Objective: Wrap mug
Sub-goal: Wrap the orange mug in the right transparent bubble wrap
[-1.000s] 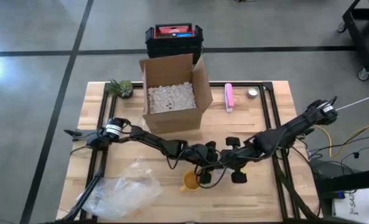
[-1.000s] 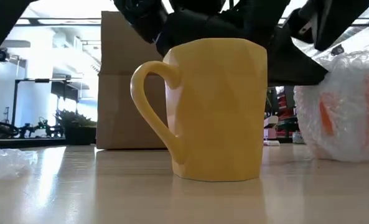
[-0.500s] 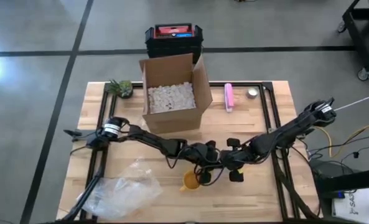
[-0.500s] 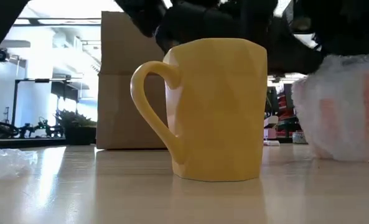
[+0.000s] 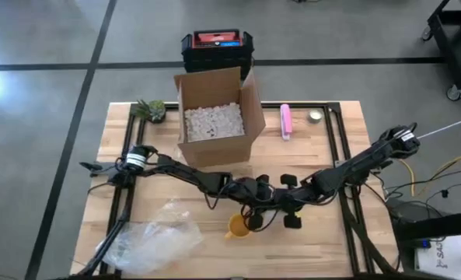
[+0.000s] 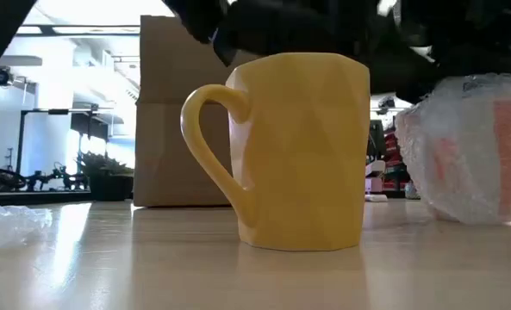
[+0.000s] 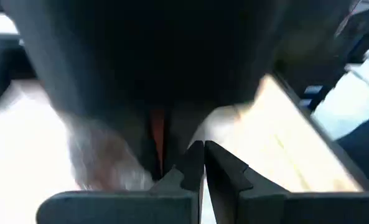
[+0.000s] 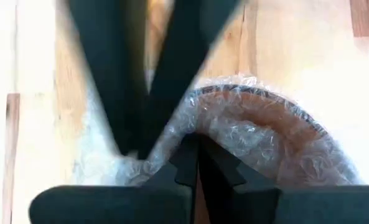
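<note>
Grippers meet mid-table: right gripper [image 8: 196, 163] has slid leftward — closed on the bubble-wrapped orange bundle [image 6: 466, 151]; left gripper [image 7: 203, 163] closed too, its hold unclear. Bare faceted yellow ceramic mug [image 6: 283, 151] stands unwrapped just nearer. Pale wooden table [image 5: 347, 124]; grey concrete floor [image 5: 43, 109] around.

A mug [image 5: 237, 226] stood near the desk's [image 5: 347, 140] front edge, with a bubble-wrapped bundle [image 6: 470, 146] just to its right. A cardboard box [image 5: 214, 117] sat behind them, and loose plastic wrap [image 5: 148, 237] lay to the mug's left.
</note>
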Available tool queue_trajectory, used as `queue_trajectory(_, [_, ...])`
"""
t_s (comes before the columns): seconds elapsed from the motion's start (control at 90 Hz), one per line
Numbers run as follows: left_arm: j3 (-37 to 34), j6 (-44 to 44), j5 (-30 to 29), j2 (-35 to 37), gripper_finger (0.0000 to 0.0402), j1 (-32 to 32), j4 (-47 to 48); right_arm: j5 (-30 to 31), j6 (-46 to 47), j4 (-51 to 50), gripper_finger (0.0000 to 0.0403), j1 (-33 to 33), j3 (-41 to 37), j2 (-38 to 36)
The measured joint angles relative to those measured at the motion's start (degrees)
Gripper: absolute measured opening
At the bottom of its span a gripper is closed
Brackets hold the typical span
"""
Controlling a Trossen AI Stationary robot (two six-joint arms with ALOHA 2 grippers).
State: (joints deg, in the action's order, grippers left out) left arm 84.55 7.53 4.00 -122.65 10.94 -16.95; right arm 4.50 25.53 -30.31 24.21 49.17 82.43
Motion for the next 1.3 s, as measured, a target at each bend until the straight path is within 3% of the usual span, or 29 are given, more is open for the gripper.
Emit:
queue_trajectory(0.189, [0.14,0.15,0.01,-1.0,0.0,-0.04,-0.37,-0.27,0.25,-0.91,0.0,-0.02,1.16,-0.24])
queue_trajectory(0.478, [0.15,0.51,-0.7,-1.05,0.0,-0.11,-0.1,-0.25,-1.37,-18.65,0.0,0.03,11.99,-4.04])
queue_trajectory(0.767, [0.15,0.52,-1.0,-1.08,0.0,-0.13,-0.04,-4.67,-0.01,-16.4,0.0,1.07,10.59,-4.08])
queue_trajectory(1.3, [-0.09,0.72,-0.45,1.66,0.0,-0.09,1.05,-3.7,-0.79,-7.74,0.0,-0.26,3.58,2.98])
